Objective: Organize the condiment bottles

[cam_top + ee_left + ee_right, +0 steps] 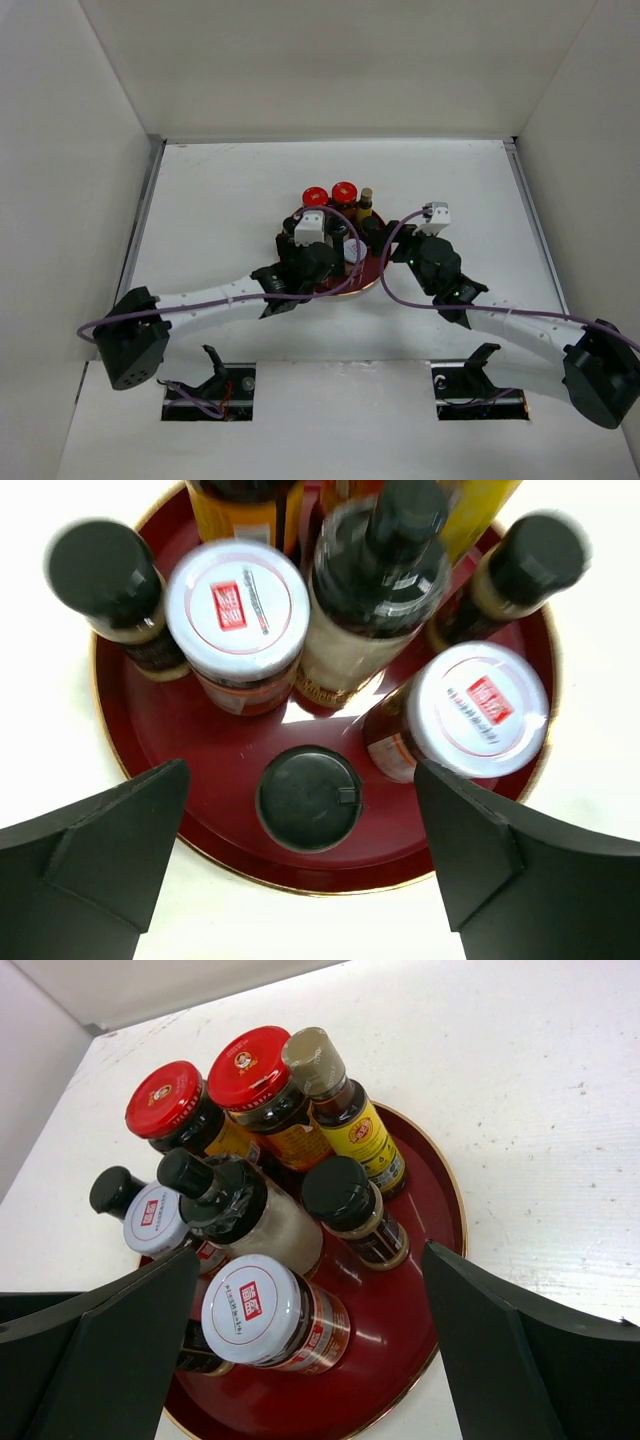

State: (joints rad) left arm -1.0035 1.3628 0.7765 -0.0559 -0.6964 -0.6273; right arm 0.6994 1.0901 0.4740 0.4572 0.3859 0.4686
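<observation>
Now left gripper (300,770) and right gripper (310,1252) hang spread, empty; draw the left back clear of the black-capped bottle (308,798) nearest the near edge of the table (250,190).

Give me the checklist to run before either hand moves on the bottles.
1. Left hand open, empty: ok.
2. Right hand open, empty: ok.
3. All condiment bottles upright: ok in both wrist views.
4. Short black-capped jar has free space around it on the round dark red tray: ok.
5. Outermost red-lidded brown jar fully on tray: cannot tell, base hidden.
6. White-lidded jar has finger room: not ok, neighbours crowd it.
</observation>
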